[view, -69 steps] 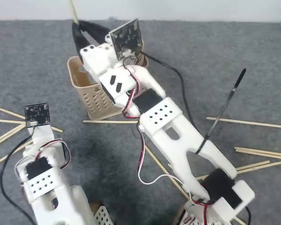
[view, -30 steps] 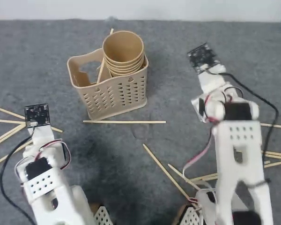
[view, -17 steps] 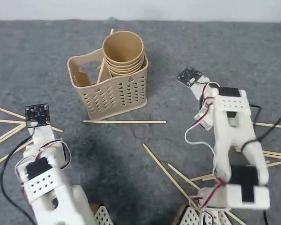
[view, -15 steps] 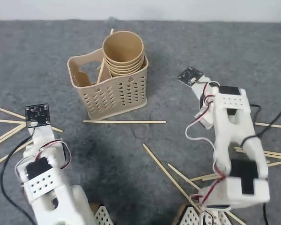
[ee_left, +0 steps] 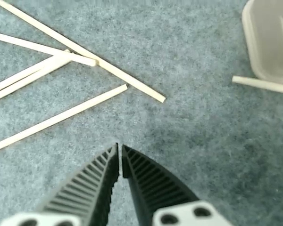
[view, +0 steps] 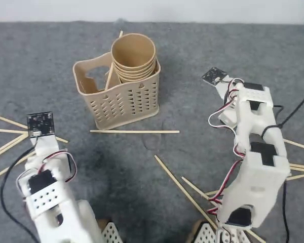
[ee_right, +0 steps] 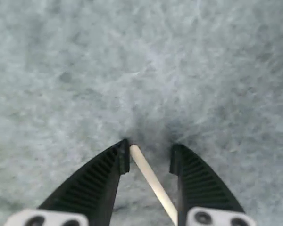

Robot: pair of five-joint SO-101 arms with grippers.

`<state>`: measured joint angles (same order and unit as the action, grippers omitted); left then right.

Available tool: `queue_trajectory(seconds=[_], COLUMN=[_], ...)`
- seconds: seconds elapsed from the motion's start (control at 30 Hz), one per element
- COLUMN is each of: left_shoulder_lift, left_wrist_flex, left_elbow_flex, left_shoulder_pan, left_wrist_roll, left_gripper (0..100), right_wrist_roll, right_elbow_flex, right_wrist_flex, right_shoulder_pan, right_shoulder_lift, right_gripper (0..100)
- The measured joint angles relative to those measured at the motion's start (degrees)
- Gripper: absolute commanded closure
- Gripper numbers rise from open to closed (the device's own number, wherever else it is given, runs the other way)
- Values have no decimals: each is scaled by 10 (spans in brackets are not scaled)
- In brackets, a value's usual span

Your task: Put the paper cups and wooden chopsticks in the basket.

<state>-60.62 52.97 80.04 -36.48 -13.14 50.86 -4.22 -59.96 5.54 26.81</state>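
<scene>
A beige slotted basket holds a stack of paper cups and a chopstick leaning inside it. Loose wooden chopsticks lie on the grey carpet: one in front of the basket, several at the left, more at the right. My left gripper is shut and empty, just above the carpet short of the left chopsticks. Down at the carpet, my right gripper is open, and the end of a chopstick lies between its fingers, touching one fingertip.
The basket's base corner and the end of the front chopstick show in the left wrist view. The left arm stands at the lower left, the right arm along the right side. Carpet with loose chopsticks lies between them.
The right arm has swung away from the basket to the right side and come down over a chopstick there. The left arm has not moved.
</scene>
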Motion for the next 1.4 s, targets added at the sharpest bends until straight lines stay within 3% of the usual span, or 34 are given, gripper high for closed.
queue_trajectory(seconds=[0.2,0.4,0.53,0.7,1.07,1.4], left_shoulder_lift=[0,0,0,0,0,0], left_wrist_flex=[0,0,0,0,0,0], left_elbow_flex=[0,0,0,0,0,0], left_shoulder_pan=[0,0,0,0,0,0], left_wrist_roll=[0,0,0,0,0,0], left_gripper=[987,987,987,987,987,987], right_wrist_roll=[0,-3,-60,-194,-588,-754], right_elbow_flex=[8,6,6,6,6,6], right_wrist_flex=[1,-62,-73,-73,-35,173], right_shoulder_pan=[21,25,25,1,-164,-355], right_shoulder_lift=[-13,-122,-229,-367,-650,-725], right_gripper=[989,991,991,991,991,991])
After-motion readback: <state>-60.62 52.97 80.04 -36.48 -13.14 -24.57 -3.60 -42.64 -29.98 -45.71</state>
